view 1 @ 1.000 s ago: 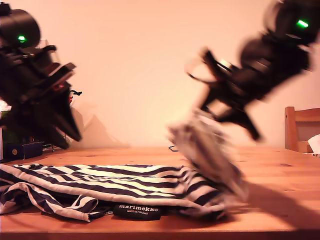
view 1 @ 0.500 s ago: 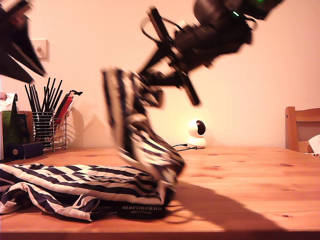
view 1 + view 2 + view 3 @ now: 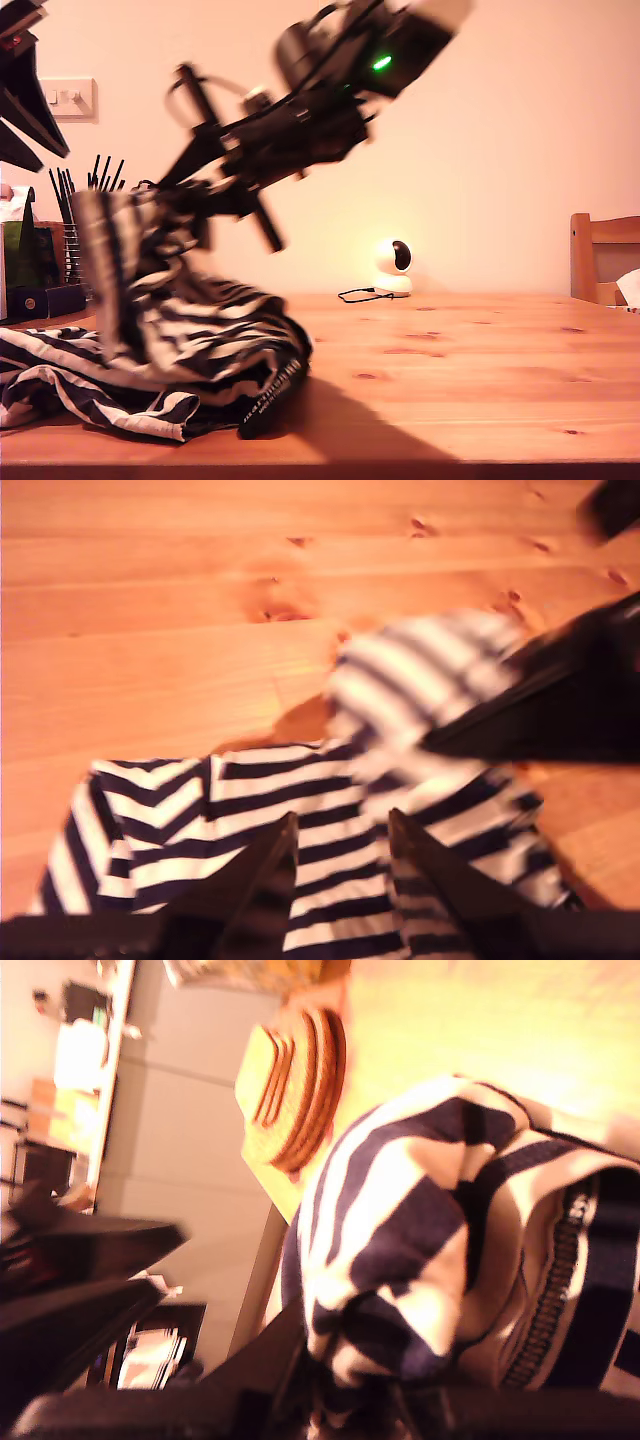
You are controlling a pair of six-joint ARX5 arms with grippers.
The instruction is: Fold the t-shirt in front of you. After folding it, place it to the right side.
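Shirt (image 3: 190, 350) edge bunched, lifted in second claw (image 3: 135, 215); first claw (image 3: 340, 850) looks open, w/ bare tabletop (image 3: 480, 370) on exterior view's right.

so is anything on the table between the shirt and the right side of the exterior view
Nothing visible: the table is bare from the shirt toward the exterior view's right. The small white camera sits further back, off that path.
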